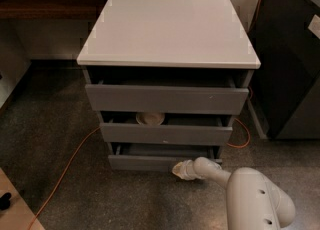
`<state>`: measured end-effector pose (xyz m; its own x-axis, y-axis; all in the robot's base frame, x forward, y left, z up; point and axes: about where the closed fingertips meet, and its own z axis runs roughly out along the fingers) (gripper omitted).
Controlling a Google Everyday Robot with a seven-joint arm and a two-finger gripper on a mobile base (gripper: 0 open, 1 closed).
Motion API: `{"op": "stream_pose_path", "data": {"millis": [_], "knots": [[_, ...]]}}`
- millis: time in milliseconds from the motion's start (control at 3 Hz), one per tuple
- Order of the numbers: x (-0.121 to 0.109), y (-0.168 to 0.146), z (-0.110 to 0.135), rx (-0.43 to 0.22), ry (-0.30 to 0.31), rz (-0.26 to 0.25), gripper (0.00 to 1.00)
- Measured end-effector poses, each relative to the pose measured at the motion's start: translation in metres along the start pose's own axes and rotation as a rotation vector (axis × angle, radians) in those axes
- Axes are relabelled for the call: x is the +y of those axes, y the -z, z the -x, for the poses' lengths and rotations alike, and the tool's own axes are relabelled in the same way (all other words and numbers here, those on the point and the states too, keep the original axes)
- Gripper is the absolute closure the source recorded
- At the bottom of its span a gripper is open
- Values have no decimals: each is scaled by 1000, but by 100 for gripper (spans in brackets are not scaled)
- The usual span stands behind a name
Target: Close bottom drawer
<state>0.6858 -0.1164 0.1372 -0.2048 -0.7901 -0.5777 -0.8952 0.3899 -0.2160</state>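
Observation:
The bottom drawer (145,162) is the lowest of three grey drawers in the white-topped cabinet (167,29). It stands pulled out a little, with a strip of its grey inner floor showing behind the flat front. My gripper (180,170) is at the end of the white arm (250,194) that reaches in from the lower right. Its tip is against the right part of the bottom drawer's front, near floor level. The middle drawer (165,134) is partly open with a round beige bowl (150,118) inside. The top drawer (166,99) is also slightly open.
An orange cable (65,169) runs across the speckled floor at the cabinet's left, and loops at its right (242,134). A dark cabinet (290,59) stands close on the right. A wooden shelf (45,4) runs along the back left.

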Motion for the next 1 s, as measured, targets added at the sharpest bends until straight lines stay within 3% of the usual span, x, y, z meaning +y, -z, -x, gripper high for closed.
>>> {"op": "stream_pose_path", "data": {"millis": [667,1000], "knots": [[-28,-8,12,-31,1,-57,100],[-28,-8,12,-31,1,-57,100]]}}
